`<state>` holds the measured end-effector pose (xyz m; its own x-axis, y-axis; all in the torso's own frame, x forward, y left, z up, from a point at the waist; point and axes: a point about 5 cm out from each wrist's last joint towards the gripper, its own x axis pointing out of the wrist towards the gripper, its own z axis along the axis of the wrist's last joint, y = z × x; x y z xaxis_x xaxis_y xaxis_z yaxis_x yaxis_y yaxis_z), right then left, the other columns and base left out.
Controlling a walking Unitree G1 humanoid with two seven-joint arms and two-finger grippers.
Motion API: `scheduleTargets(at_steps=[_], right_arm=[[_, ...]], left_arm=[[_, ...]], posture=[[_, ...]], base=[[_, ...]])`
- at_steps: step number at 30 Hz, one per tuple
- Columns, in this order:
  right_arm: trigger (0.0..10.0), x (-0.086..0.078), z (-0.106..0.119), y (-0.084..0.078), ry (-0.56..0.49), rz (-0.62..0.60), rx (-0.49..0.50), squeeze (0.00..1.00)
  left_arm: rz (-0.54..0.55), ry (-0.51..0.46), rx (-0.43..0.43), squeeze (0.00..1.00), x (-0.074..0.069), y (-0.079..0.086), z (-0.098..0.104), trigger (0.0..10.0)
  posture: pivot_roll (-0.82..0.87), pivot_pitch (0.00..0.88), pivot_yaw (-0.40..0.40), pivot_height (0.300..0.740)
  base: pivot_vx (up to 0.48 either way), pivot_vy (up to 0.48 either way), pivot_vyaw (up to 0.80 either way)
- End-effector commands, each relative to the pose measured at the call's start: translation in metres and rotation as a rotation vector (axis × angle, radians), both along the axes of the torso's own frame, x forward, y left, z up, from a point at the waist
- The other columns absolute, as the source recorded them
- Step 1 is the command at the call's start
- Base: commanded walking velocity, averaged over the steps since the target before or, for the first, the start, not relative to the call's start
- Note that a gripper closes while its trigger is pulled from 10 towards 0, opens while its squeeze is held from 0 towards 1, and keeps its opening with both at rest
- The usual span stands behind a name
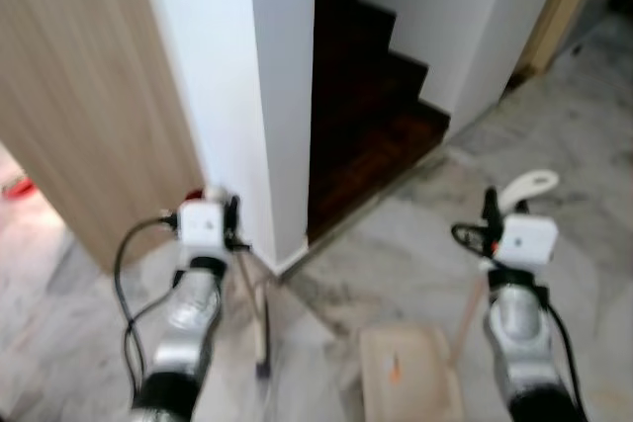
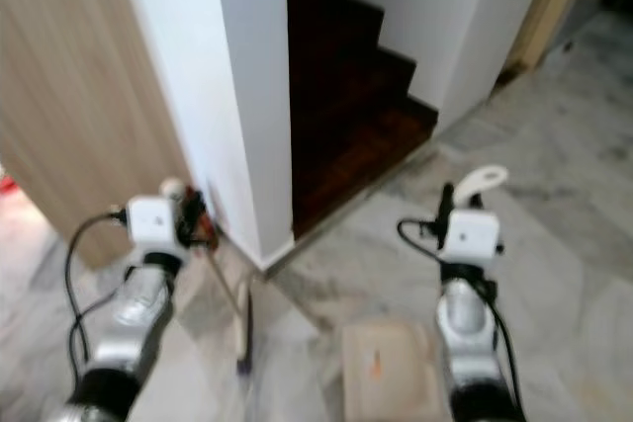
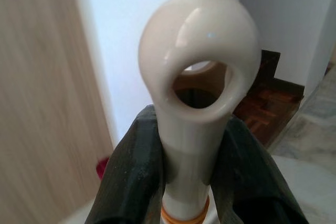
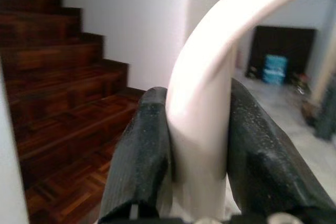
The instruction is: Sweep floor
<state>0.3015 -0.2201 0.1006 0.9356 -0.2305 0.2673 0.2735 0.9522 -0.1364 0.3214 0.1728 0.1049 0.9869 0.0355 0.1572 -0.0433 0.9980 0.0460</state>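
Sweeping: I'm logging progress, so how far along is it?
Done: both tools are gripped. The left hand clamps the broom handle; the right hand clamps the dustpan handle. In hand: dustpan on the marble floor. Left: no collected pile visible yet.

Each silver, ribbed metallic forearm, left (image 1: 183, 318) and right (image 1: 516, 328), ends in a white box-shaped wrist housing. A black cable loops from each housing back along its arm. The black, matte, slightly textured gripper fingers (image 3: 134, 177) are broad and rounded.
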Motion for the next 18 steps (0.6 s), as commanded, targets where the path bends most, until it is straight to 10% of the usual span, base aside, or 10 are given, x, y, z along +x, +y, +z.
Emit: scheduleTargets(at_steps=[1, 18], right_arm=[[10.0, 0.000, 0.007, -0.004, -0.029, -0.016, -0.003, 0.00], [10.0, 0.001, 0.016, -0.006, -0.055, -0.053, 0.003, 0.00]], left_arm=[[-0.012, -0.038, 0.000, 0.00, 0.006, -0.003, 0.010, 10.0], [-0.054, -0.075, 0.054, 0.00, 0.018, 0.011, 0.026, 10.0]], posture=[[-0.02, 0.000, 0.075, 0.740], [-0.03, 0.000, 0.111, 0.740]], base=[[0.000, 0.000, -0.80], [0.000, -0.135, -0.80]])
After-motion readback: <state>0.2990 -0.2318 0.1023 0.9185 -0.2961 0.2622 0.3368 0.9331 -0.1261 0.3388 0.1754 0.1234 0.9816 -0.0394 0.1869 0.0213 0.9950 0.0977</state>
